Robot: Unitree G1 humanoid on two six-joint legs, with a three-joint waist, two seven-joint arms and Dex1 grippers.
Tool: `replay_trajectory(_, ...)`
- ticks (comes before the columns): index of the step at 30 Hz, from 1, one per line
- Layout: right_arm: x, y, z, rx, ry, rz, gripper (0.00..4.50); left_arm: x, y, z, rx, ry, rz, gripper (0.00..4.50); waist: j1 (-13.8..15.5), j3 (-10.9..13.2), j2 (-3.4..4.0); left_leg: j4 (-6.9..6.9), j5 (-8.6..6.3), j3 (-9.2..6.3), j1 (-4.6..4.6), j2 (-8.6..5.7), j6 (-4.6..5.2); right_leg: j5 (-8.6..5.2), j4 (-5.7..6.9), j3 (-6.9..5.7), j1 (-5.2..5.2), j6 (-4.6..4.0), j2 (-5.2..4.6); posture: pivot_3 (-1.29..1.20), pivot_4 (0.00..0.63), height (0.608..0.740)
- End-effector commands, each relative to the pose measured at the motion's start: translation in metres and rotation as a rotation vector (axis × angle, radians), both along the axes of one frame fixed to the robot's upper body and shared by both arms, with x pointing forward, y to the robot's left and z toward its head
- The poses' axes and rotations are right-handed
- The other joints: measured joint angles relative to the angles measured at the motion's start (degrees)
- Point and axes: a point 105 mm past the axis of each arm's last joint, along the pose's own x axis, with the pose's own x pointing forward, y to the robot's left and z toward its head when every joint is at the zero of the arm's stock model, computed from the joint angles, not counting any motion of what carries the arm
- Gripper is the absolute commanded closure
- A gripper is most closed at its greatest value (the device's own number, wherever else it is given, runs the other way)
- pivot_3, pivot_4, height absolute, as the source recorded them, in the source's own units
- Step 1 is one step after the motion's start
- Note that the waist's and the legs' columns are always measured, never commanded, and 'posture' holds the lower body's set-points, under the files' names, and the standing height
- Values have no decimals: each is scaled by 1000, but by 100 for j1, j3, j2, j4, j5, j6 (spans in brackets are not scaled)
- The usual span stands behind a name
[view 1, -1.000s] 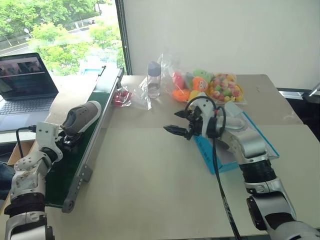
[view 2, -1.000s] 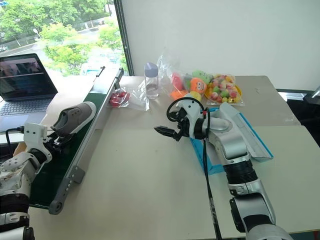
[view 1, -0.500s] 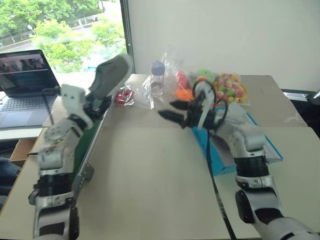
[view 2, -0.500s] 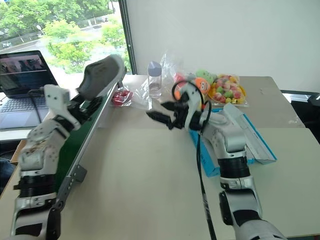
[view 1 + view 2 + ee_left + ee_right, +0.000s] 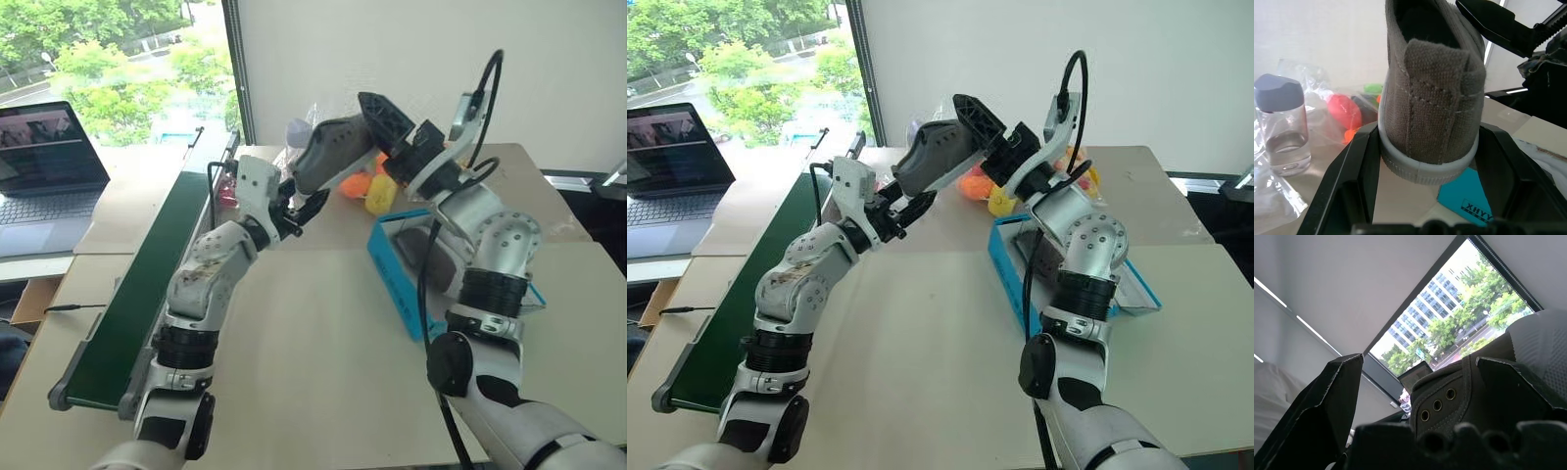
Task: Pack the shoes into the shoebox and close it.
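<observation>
A grey shoe (image 5: 333,152) with a white sole hangs in the air above the middle of the table. My left gripper (image 5: 302,206) is shut on its heel (image 5: 1432,117), one black finger on each side. My right gripper (image 5: 380,137) comes from the right, open, its jaws wide around the shoe's toe end (image 5: 1449,401). One of its fingers (image 5: 1327,401) stands apart from the shoe. The blue shoebox (image 5: 390,269) sits open on the table below my right arm. A grey shape inside it (image 5: 428,259), apparently the other shoe, is largely hidden by that arm.
A long dark-green conveyor belt (image 5: 137,284) runs along the table's left side. Beyond it stands an open laptop (image 5: 44,162). At the back are a clear bottle (image 5: 1281,127) and bags of colourful plush toys (image 5: 367,188). Bare tabletop (image 5: 294,343) lies in front.
My left gripper lifted the shoe off the conveyor belt and swung it up and right to the table's middle. My right gripper rose, rolled and now straddles the shoe's toe.
</observation>
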Motion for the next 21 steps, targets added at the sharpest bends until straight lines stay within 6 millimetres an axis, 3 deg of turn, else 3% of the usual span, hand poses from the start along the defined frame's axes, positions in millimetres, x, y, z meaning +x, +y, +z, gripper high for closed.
replay_trajectory(1, -4, -13, 13, 12, -35, -32, 0, -8, -2, 31, -6, -117, -43, 2079, 3, 0, 0, 0, 0, -1, 0, 1, 0, -2, 1, 0, 0, 3, 1, 0, 150, 740)
replay_trajectory(12, -13, -40, 36, -14, -97, -59, 0, -8, 2, 25, 5, -106, -28, 2079, 33, 0, 0, 1, -1, -3, -3, -1, 3, -11, -3, 2, 2, 18, 1, 0, 150, 740)
replay_trajectory(21, -12, -37, 20, -40, -63, -45, 0, -16, -13, 30, -23, -109, -67, 2079, 26, 0, 0, 1, -1, -1, -2, 1, 4, -14, -2, 4, 2, 23, 1, 0, 150, 740)
